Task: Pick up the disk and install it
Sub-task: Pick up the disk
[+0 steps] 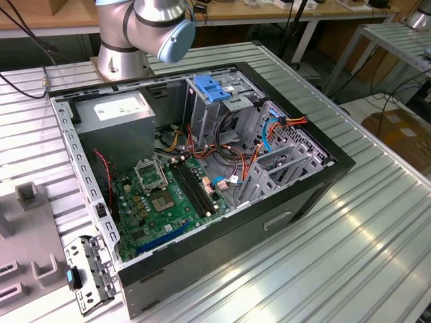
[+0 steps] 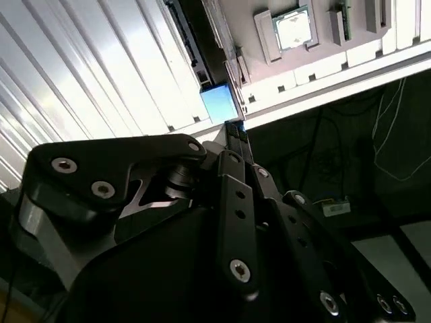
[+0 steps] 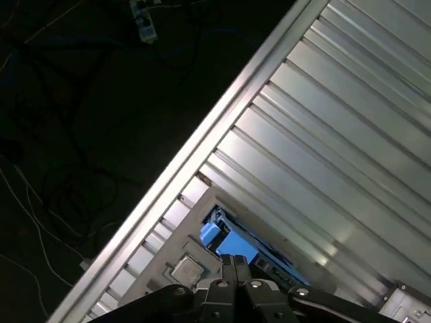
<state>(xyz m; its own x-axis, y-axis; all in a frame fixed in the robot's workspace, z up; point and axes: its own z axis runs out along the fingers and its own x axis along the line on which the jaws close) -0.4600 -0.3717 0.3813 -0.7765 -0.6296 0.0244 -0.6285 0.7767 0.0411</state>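
Silver arm (image 1: 124, 40), pale-blue joint cap (image 1: 178, 39); black, apparently matte gripper (image 2: 234, 131) with silver screws (image 2: 240, 270).

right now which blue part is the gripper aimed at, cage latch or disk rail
The disk's blue rail, just beyond the gripper in both wrist views, by the table edge. The blue latch sits atop the cage inside the case.

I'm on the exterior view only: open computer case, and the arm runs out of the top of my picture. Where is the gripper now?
Observer: In both wrist views the gripper hangs over a grey tray by the edge of the ribbed table.
Operator: Is the disk there?
Observer: Yes, the disk lies on that tray, its blue end right by the gripper's tip; contact I cannot tell.
Operator: Anything else nearby?
Observer: A square processor chip sits on the same tray, apart from the disk.
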